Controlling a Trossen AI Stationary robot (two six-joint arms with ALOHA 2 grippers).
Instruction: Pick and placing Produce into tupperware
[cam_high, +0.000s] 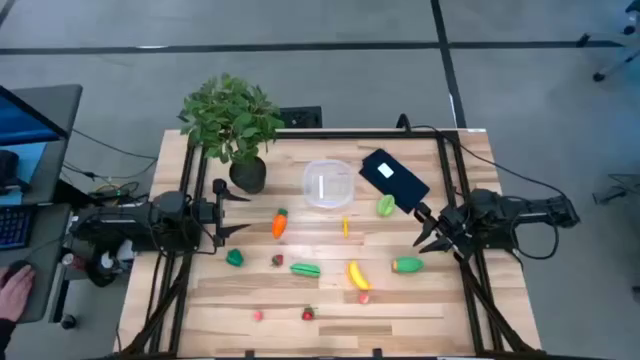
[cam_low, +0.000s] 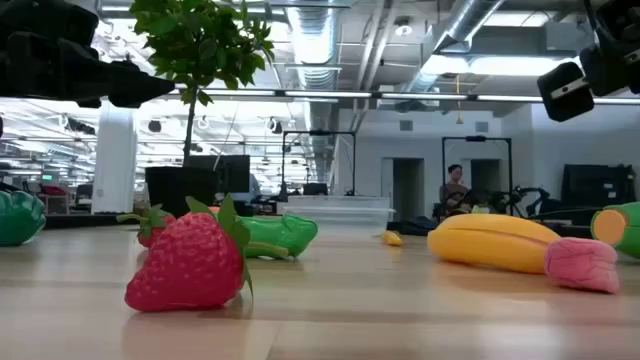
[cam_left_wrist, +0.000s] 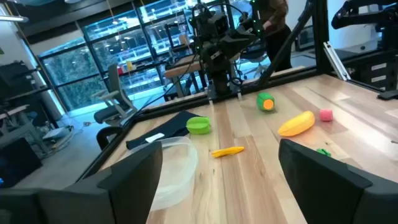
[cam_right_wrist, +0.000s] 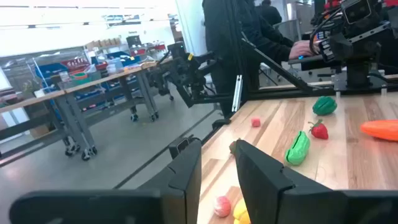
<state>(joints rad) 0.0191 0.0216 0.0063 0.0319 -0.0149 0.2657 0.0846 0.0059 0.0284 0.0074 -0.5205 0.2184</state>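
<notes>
The clear round tupperware stands at the table's far middle, also in the left wrist view. Scattered on the wood lie the orange carrot, yellow banana, several green pieces such as one and another, and tiny red strawberries. My left gripper hovers at the table's left, open wide, left of the carrot. My right gripper hovers at the table's right, open, between two green pieces. Neither touches anything.
A leafy potted plant stands at the far left corner. A flat black rectangle with a white label lies right of the tupperware. A small yellow piece and a pink piece lie mid-table. A person's hand shows off the table's left.
</notes>
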